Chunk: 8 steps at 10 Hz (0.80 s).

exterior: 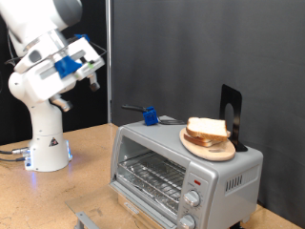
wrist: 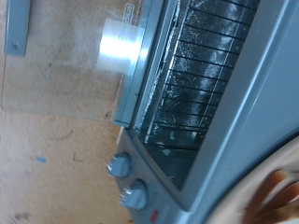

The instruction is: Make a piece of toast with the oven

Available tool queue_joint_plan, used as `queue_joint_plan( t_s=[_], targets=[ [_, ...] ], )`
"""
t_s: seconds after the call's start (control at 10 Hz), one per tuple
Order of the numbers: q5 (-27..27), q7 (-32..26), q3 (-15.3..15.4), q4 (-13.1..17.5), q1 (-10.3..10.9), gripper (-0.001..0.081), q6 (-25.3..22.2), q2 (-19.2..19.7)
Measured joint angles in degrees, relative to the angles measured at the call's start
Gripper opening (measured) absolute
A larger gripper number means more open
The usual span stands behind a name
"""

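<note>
The silver-grey oven (exterior: 181, 170) stands at the exterior view's lower right. Its glass door (wrist: 65, 79) is dropped open and the wire rack (wrist: 196, 75) inside is bare. Two alike slices of toast bread (exterior: 207, 129) lie stacked on a round wooden plate (exterior: 212, 149) on the oven's top. My gripper (exterior: 93, 78) is raised high at the exterior view's upper left, well away from the oven and bread, with nothing seen in it. Its fingers do not show in the wrist view. The plate's edge (wrist: 280, 191) shows in the wrist view.
Two knobs (wrist: 119, 166) and a red light (exterior: 198, 181) sit on the oven's front. A black stand (exterior: 232, 114) rises behind the plate. A blue object (exterior: 151, 116) lies on the oven's back edge. The robot base (exterior: 48, 143) stands on the wooden table (exterior: 86, 162).
</note>
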Motion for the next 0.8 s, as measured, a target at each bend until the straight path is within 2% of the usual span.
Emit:
queue_joint_plan(
  t_s=[0.1,0.3,0.5,0.8],
  targets=[
    [-1.3,-3.5,0.6,-0.2,0.6,0.0682,0.9,-0.6],
    [-0.1,-1.3,0.8,-0.3,0.6,0.0682,0.6,-0.6],
    [2.3,-2.9,2.6,-0.3,3.0,0.0682,1.8,-2.5],
    [2.5,-8.3,4.2,-0.4,7.0,0.0682,0.4,-7.8]
  ],
)
